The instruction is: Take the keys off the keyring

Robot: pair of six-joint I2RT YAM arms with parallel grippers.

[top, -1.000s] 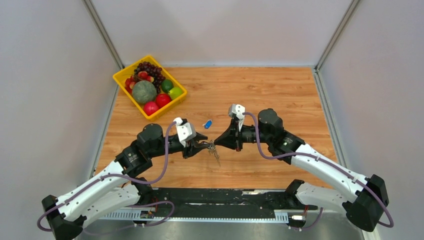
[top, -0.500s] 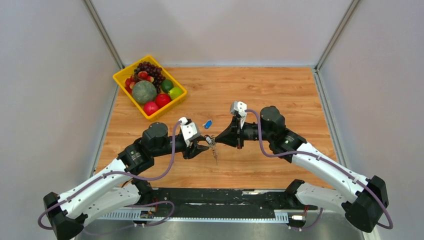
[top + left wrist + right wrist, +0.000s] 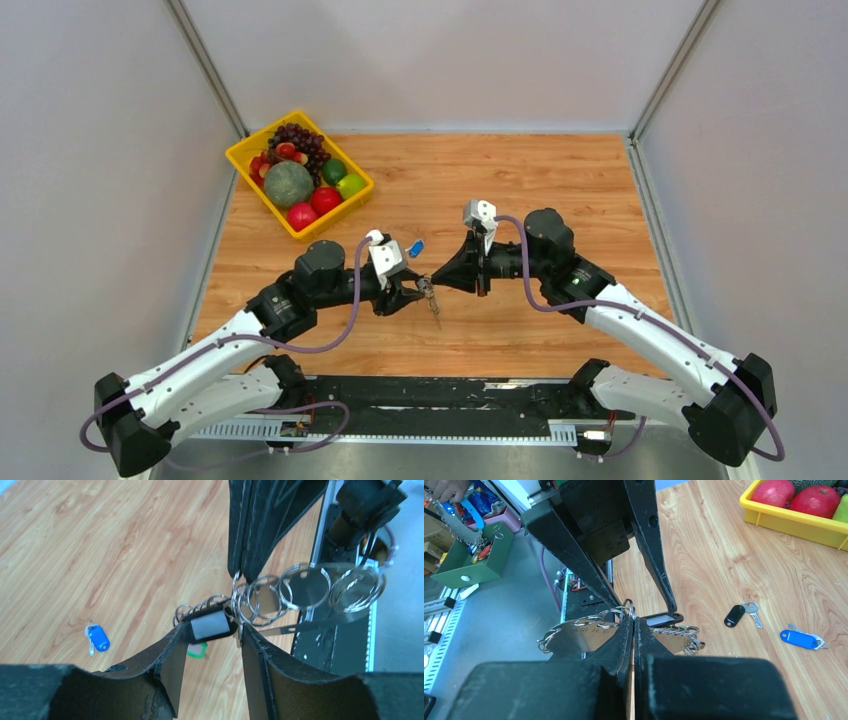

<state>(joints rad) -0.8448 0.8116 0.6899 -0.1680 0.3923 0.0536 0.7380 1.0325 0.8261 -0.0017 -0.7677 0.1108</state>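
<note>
Fingers of our left end effector (image 3: 210, 633) are part open near the black tag (image 3: 208, 626) of the bunch. Facing it, our right end effector (image 3: 634, 621) presses its fingers together on a wire loop of the keyring (image 3: 240, 598). Between the two, the keys (image 3: 305, 586) hang in the air above the tabletop (image 3: 520, 190), fanned and dangling. We judge the bunch light but unruly: stiff metal with slick faces, free to swing and slide along the wire. The ring looks thin and springy, so it may slip from a flat pinch. Holding it near its split end seems wise, though we cannot see where that end is. The tag offers the broader, surer hold. Further out, a blue tag (image 3: 415, 247) lies near another black one on the tabletop.
</note>
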